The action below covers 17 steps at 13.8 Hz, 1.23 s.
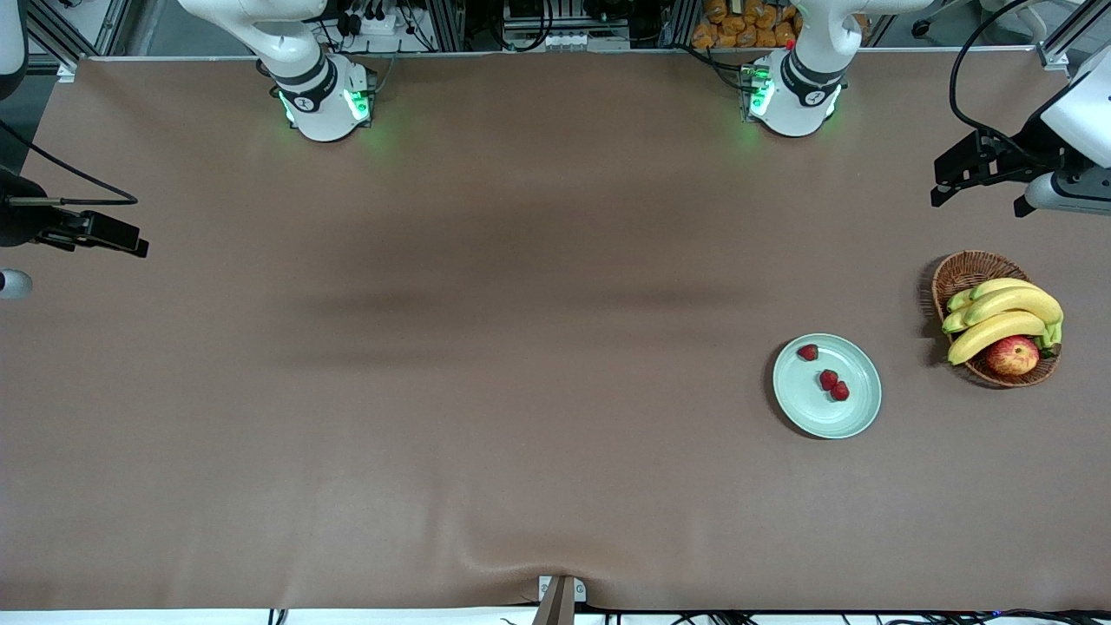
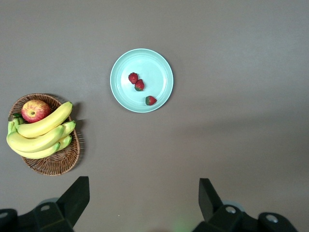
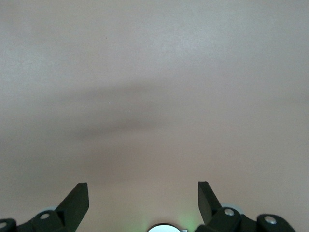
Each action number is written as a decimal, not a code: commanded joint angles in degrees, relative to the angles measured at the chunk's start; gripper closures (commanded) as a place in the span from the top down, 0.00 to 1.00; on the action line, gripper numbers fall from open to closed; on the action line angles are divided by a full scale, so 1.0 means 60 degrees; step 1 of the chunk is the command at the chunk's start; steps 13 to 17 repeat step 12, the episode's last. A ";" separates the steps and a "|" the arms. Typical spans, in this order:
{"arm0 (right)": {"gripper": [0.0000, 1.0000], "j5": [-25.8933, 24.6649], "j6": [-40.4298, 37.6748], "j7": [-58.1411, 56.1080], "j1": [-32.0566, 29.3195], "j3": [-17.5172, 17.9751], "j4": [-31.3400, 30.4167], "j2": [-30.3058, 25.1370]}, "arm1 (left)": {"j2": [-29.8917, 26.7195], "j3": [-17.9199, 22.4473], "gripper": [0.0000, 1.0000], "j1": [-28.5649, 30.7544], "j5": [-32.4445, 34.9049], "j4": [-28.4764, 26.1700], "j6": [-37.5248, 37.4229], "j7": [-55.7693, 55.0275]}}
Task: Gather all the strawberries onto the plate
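The pale mint-green plate (image 1: pixel 811 415) lies toward the left arm's end of the table. Three strawberries lie in it: one (image 1: pixel 808 351) apart from the others, and two (image 1: pixel 829 379) (image 1: pixel 839 391) touching each other. The left wrist view looks down on the plate (image 2: pixel 155 65) and its strawberries (image 2: pixel 133 78) (image 2: pixel 139 85) (image 2: pixel 150 100). My left gripper (image 1: pixel 944 180) (image 2: pixel 144 193) is open and empty, raised high over the table's edge at its own end. My right gripper (image 1: pixel 132 240) (image 3: pixel 143 193) is open and empty, raised over bare table at the right arm's end.
A brown wicker basket (image 1: pixel 965 269) stands beside the plate, closer to the left arm's end, with bananas (image 1: pixel 1002 317) and a red-yellow apple (image 1: pixel 1012 354). It also shows in the left wrist view (image 2: pixel 53 165). The brown table cover (image 1: pixel 486 391) has a fold at its front edge.
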 commanded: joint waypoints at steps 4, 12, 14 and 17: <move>1.00 0.0063 0.0016 -0.0094 0.0141 -0.0123 0.0009 -0.0027 | -0.0074 -0.0092 1.00 0.0095 0.0120 -0.0045 0.0042 0.0006; 1.00 0.0077 -0.0204 -0.0080 0.0142 -0.0152 0.0214 -0.0101 | -0.0074 -0.0092 1.00 0.0124 0.0120 -0.0147 0.0042 0.0020; 1.00 0.0077 -0.0204 -0.0080 0.0142 -0.0152 0.0214 -0.0101 | -0.0074 -0.0092 1.00 0.0124 0.0120 -0.0147 0.0042 0.0020; 1.00 0.0077 -0.0204 -0.0080 0.0142 -0.0152 0.0214 -0.0101 | -0.0074 -0.0092 1.00 0.0124 0.0120 -0.0147 0.0042 0.0020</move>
